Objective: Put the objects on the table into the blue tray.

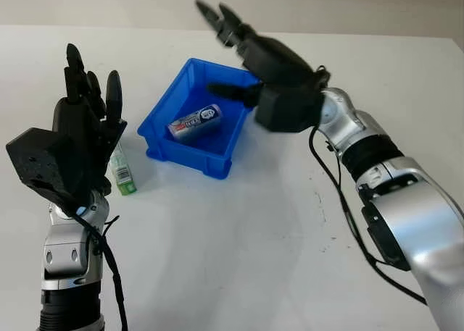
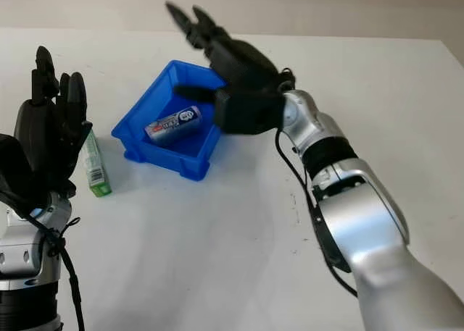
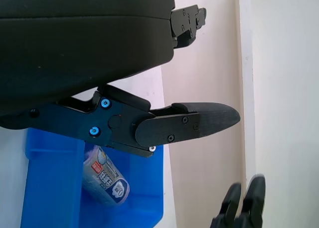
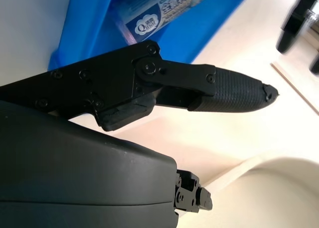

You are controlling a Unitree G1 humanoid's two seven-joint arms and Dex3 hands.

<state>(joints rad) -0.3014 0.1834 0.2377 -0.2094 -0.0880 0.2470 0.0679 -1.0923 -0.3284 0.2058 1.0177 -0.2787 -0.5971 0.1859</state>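
Observation:
The blue tray stands at the middle back of the white table. A silver tube-shaped pack with a red and blue label lies inside it, and the left wrist view has the same pack. A small green and white box lies on the table just left of the tray, partly hidden behind my left hand. That hand is raised above the table, open, holding nothing. My right hand hovers over the tray's far right corner, open, nothing in it.
Bare table surface stretches in front of the tray and to its right. The table's far edge meets a pale wall behind the tray.

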